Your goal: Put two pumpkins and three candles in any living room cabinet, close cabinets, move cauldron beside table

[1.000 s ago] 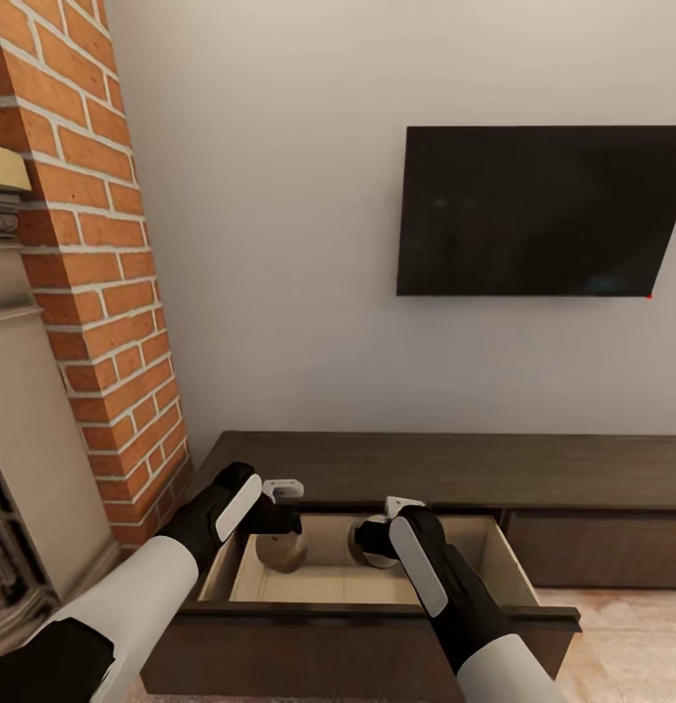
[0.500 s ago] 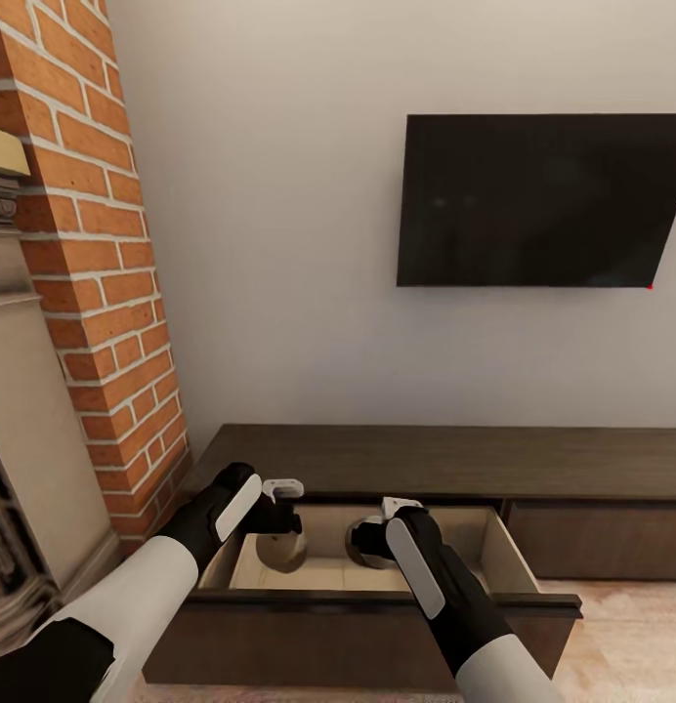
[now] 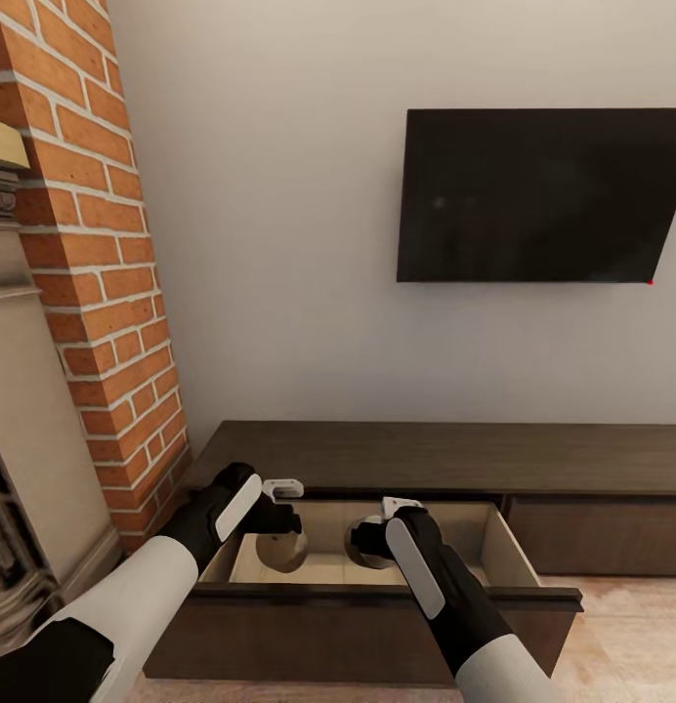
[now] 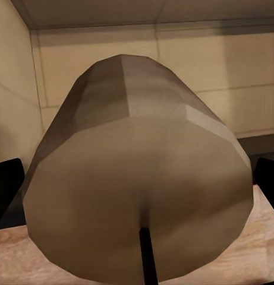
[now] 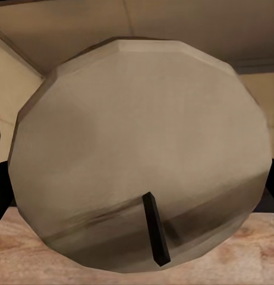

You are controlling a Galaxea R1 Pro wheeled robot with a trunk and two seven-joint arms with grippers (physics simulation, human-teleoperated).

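Both arms are reaching into the open drawer (image 3: pixel 494 547) of the cabinet (image 3: pixel 377 459). The left gripper (image 3: pixel 279 532) is clamping one candle (image 4: pixel 137 184), the right gripper (image 3: pixel 372 542) is clamping the other candle (image 5: pixel 142 172), both down inside the drawer. I'm guessing they're light, rigid and a bit slick, so squeezing across the round sides is working best. No labels or writing are showing anywhere.

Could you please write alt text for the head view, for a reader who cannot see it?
Two robot arms each hold a candle, left and right, inside the open drawer of a long dark cabinet. A black TV hangs above; a brick column stands left.
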